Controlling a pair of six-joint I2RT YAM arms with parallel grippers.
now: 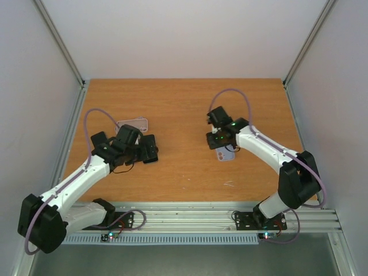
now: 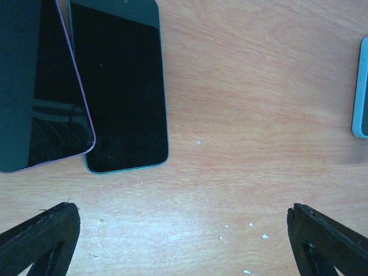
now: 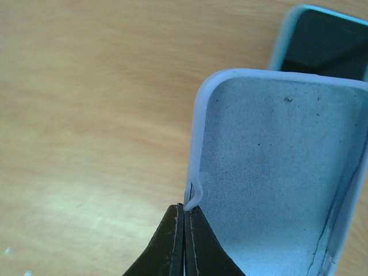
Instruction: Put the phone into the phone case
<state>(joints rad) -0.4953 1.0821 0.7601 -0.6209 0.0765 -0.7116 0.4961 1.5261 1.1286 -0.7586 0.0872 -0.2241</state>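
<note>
Between my right fingers (image 3: 172, 241), pressed shut, sits the thin soft rim of the pale blue phone case (image 3: 276, 172), matte and grainy inside, round-cornered. Just past its top edge lies the phone (image 3: 325, 43), glossy black glass edged light blue, flat on the wood-grain desk (image 3: 86, 115). My left fingers (image 2: 40, 238) stand wide apart above open desk; beyond, a purple-rimmed phone (image 2: 34, 86) overlaps a teal-rimmed phone (image 2: 118, 86).

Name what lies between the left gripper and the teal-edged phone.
Only bare table with white specks separates left gripper from teal-edged phone, seen in left wrist view.
</note>
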